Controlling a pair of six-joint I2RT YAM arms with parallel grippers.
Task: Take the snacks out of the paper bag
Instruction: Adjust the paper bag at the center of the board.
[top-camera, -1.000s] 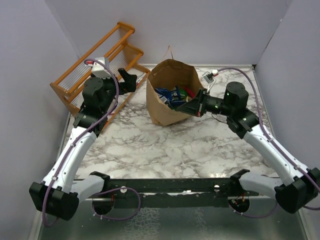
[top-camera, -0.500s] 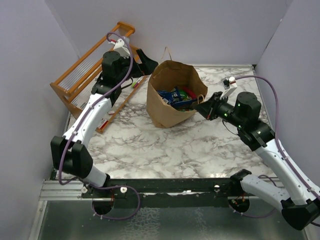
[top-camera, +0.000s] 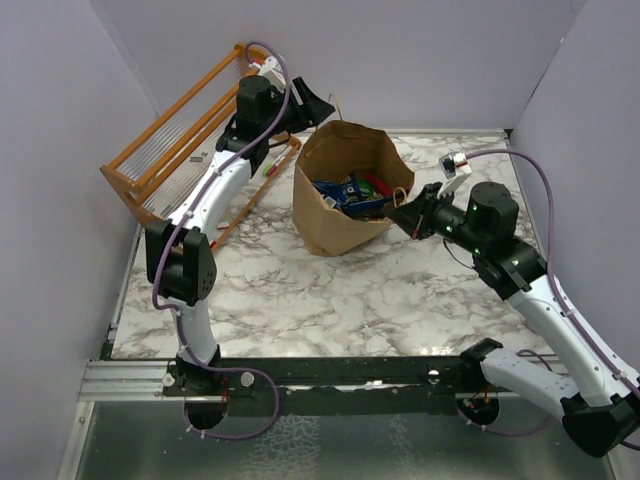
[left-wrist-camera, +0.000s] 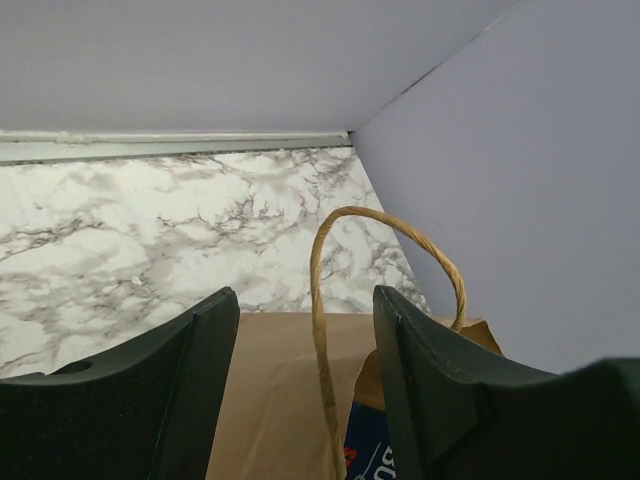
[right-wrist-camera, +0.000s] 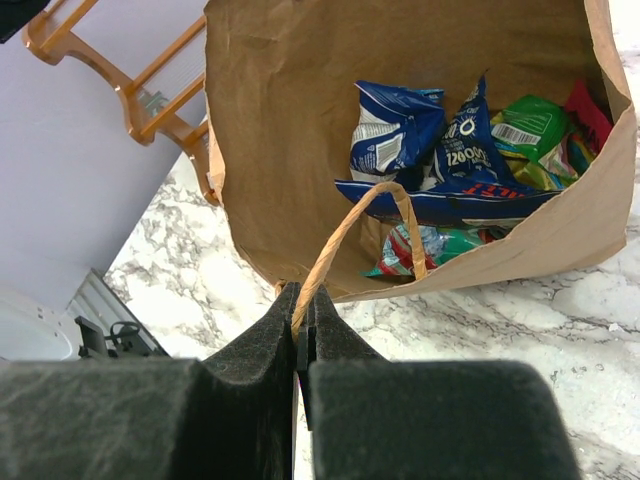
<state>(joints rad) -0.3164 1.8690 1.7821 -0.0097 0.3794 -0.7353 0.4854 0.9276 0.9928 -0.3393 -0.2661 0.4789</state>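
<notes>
The brown paper bag (top-camera: 338, 200) stands open at the back middle of the table. Several snacks (top-camera: 347, 191) lie inside: dark blue packets (right-wrist-camera: 455, 150), a green one (right-wrist-camera: 530, 125), a red-pink one (right-wrist-camera: 590, 105) and a teal one (right-wrist-camera: 440, 245). My right gripper (top-camera: 402, 213) is shut on the bag's right-hand loop handle (right-wrist-camera: 345, 235), just outside the rim; it also shows in the right wrist view (right-wrist-camera: 303, 300). My left gripper (top-camera: 322, 106) is open behind the bag, and one strand of the far handle (left-wrist-camera: 320, 300) passes between its fingers (left-wrist-camera: 215, 330) without touching them.
An orange wooden rack (top-camera: 185, 130) leans at the back left, beside my left arm; it also shows in the right wrist view (right-wrist-camera: 120, 90). A small white connector with a cable (top-camera: 420, 153) sits on top of my right gripper. Grey walls close the back and both sides.
My left arm has swung from over the rack to behind the bag, by the far handle. My right gripper has drawn back to the right from the bag's rim, the handle pinched in it.
</notes>
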